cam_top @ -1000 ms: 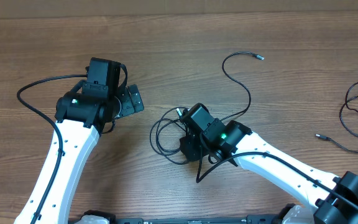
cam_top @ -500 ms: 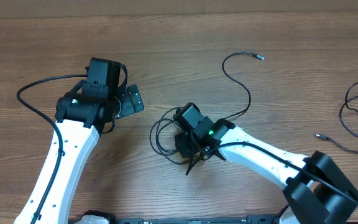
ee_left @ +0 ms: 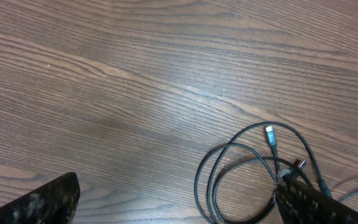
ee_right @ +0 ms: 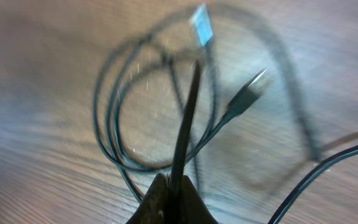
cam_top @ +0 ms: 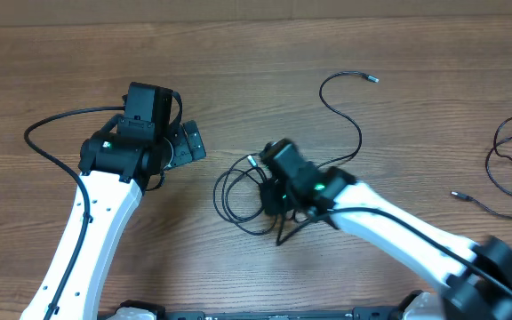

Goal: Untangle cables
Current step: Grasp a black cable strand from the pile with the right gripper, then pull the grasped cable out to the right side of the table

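Overhead, the cables (cam_top: pixel 222 194) are seen coiled together mid-table under the right gripper (cam_top: pixel 272 199); a second cable (cam_top: pixel 490 169) lies well apart. At the left wrist, the left gripper (ee_left: pixel 178 186) is held open, empty. At the right wrist, blurred, a strand (ee_right: pixel 188 118) is pinched. Untangling is judged barely begun.

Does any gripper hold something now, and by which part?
The right gripper seems to pinch the coiled cable by a strand mid-length, not by a plug; the picture is blurred. The left gripper is open and empty.
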Tool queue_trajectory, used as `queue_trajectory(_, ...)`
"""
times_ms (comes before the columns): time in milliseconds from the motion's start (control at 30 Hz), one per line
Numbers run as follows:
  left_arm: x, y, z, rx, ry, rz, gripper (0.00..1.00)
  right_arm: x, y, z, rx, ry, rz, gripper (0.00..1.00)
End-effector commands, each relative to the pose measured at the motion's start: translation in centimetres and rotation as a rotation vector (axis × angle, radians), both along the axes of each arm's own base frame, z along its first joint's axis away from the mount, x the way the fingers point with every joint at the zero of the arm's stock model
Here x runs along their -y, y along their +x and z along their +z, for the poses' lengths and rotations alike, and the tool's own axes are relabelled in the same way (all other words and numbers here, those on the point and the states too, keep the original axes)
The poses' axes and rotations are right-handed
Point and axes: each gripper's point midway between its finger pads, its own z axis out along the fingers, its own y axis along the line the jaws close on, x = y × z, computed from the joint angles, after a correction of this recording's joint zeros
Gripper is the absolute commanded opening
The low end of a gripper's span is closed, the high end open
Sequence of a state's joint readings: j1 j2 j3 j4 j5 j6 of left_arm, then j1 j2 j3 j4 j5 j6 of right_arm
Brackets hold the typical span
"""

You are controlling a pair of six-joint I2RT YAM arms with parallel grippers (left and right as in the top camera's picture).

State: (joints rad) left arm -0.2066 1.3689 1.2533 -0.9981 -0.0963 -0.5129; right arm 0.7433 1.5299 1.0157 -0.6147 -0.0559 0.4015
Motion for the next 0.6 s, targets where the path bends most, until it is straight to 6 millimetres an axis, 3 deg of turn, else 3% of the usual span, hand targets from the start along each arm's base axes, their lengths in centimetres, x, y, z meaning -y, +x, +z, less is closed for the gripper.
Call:
queue_trajectory(0, 0.0, 0.2, 0.9, 0.03, 0.0, -0.018, 1.0, 2.7, 3.2, 9.8, 0.239, 0.112, -0.137, 0.04)
queue_trajectory(33, 0.0, 0.2, 0.9, 0.03, 0.0, -0.018, 1.0, 3.8, 3.6, 12.5, 0.312, 0.138, -0.171, 0.04)
queue_trajectory(67, 0.0, 0.2, 0.9, 0.03, 0.0, -0.018, 1.0, 6.0, 4.0, 17.6, 0.45, 0.189, -0.241, 0.04)
queue_trajectory(100, 0.0, 0.2, 0.9, 0.03, 0.0, -0.018, 1.0, 7.0, 4.1, 19.6, 0.509, 0.208, -0.276, 0.04)
queue_trajectory(133, 0.0, 0.2, 0.9, 0.03, 0.0, -0.018, 1.0, 8.9, 4.1, 23.4, 0.627, 0.251, -0.348, 0.04)
queue_trajectory(167, 0.0, 0.2, 0.9, 0.03, 0.0, -0.017, 1.0, 9.9, 4.0, 25.2, 0.684, 0.277, -0.381, 0.04)
queue_trajectory(267, 0.0, 0.2, 0.9, 0.03, 0.0, -0.018, 1.0, 14.3, 2.4, 33.8, 1.008, 0.33, -0.477, 0.04)
queue_trajectory(333, 0.0, 0.2, 0.9, 0.03, 0.0, -0.018, 1.0, 17.3, 1.6, 37.2, 1.155, 0.309, -0.572, 0.04)
queue_trajectory(433, 0.0, 0.2, 0.9, 0.03, 0.0, -0.018, 1.0, 20.9, 1.0, 39.7, 1.28, 0.237, -0.727, 0.04)
queue_trajectory(567, 0.0, 0.2, 0.9, 0.03, 0.0, -0.018, 1.0, 24.0, 1.2, 41.1, 1.375, 0.061, -0.832, 0.04)
